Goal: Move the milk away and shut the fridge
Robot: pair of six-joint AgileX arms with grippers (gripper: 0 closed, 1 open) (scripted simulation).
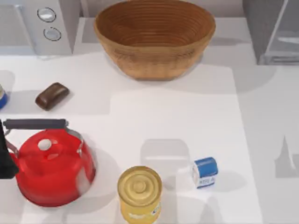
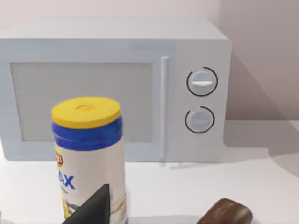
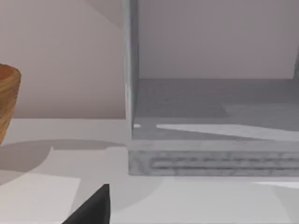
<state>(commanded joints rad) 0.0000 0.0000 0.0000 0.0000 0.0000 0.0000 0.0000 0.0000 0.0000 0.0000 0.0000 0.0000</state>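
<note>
Only a dark fingertip of each pincer point(image 2: 96, 207) point(image 3: 93, 207) shows in its wrist view, so whether either is spread or pressed together cannot be told. The milk point(image 1: 204, 172) stands at the top view's lower right on the desk point(image 1: 187, 116), just beside the yellow can point(image 1: 139, 193). The fridge point(image 1: 273, 30) sits open at upper right.

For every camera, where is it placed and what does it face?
Top view: above the table, looking down on the milk, basket and kettle.
Left wrist view: on the left arm, facing the microwave; one dark fingertip shows.
Right wrist view: on the right arm, facing the open fridge; the basket is also in the top view.
</note>
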